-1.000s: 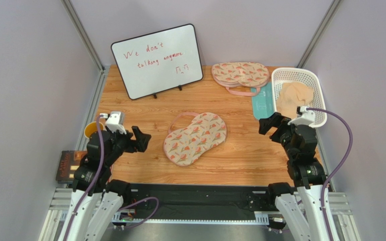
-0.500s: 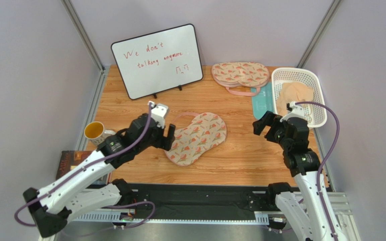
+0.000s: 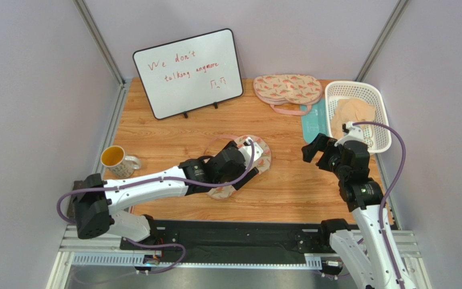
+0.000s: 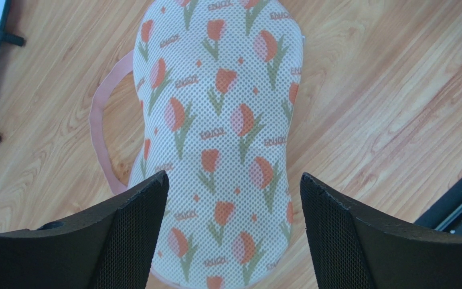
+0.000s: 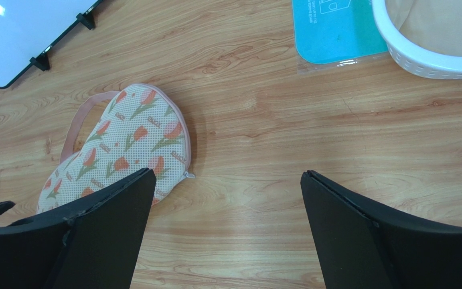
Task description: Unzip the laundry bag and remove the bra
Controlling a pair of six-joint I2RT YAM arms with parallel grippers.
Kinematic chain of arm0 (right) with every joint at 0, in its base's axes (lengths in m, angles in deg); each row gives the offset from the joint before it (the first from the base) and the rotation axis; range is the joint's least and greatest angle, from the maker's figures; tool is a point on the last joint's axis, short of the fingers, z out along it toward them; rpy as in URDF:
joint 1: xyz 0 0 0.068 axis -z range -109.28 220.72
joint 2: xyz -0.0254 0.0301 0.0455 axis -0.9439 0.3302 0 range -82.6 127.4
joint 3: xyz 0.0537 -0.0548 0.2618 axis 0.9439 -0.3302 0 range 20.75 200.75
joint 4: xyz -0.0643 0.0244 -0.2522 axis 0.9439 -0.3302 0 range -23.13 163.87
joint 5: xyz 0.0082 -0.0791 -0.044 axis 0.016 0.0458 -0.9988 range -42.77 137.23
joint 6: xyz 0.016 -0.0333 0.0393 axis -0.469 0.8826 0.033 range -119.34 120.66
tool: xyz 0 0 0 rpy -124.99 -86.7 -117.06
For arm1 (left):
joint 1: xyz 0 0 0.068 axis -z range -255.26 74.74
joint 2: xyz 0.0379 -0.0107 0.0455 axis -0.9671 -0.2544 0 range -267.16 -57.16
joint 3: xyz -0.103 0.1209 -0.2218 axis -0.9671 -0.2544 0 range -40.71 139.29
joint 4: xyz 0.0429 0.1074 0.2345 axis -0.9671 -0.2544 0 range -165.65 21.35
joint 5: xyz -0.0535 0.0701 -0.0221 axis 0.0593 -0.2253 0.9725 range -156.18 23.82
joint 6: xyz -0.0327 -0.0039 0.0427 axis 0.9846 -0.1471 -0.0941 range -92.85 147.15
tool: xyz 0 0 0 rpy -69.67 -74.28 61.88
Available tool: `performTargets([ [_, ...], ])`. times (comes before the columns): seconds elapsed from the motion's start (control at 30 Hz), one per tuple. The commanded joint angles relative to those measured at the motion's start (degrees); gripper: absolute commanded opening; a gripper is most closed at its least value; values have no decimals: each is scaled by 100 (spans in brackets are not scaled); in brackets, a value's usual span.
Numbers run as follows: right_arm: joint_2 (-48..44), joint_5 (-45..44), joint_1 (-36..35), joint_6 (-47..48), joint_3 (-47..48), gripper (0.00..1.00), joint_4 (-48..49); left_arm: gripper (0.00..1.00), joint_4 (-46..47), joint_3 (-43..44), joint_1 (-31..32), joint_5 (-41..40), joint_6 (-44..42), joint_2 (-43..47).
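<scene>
L gripper [image 4: 233, 180]: jaws wide, nothing held. It hangs right over the bag [image 4: 221, 138], fingers [image 4: 137, 235] straddling one lobe across its width. Contact w/ fabric: can't tell.
R gripper [image 5: 227, 174]: jaws wide, empty. It sits off to the right, well apart from the bag, near the basket [image 3: 336, 87].
Bag: flat on table [image 3: 155, 138], about mid-board. Looks closed as far as visible.
Bag axis: diagonal in top view, near-left to far-right. It runs btwn the L fingers, i.e. crosswise to the line from finger to finger.
Strap [image 4: 101, 132]: pink loop on one long side of the bag, flat on the wood.
Nearer arm: L by far, bag straight below it. R would have to reach left.
Key relation: my read is the next move needs the zip pull. Which end or edge it sits on relative to the L fingers isn't settled.
Zip: not made out in any view. Small pale tab [image 5: 189, 175] at the bag's edge in R wrist view may be the pull, too small to say.
Bra: not visible, presumably inside the bag.
Hidden: in top view the L arm covers the bag's middle. L wrist view clips both bag ends at the frame edge.
Other: 2nd bag [image 3: 287, 89] at far edge and peach cloth [image 3: 353, 114] in the basket, neither the target.
</scene>
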Motion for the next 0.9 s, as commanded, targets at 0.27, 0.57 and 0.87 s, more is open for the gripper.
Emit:
performTargets([
  [0.27,-8,220,-9,22,31,100,30,86,1411,473,270,-420,-665,-1855],
  [0.57,115,255,-9,13,40,100,39,86,1930,623,279,-429,-877,-2577],
  [0.87,177,264,-8,13,31,100,56,81,2396,377,288,-806,-877,-2893],
])
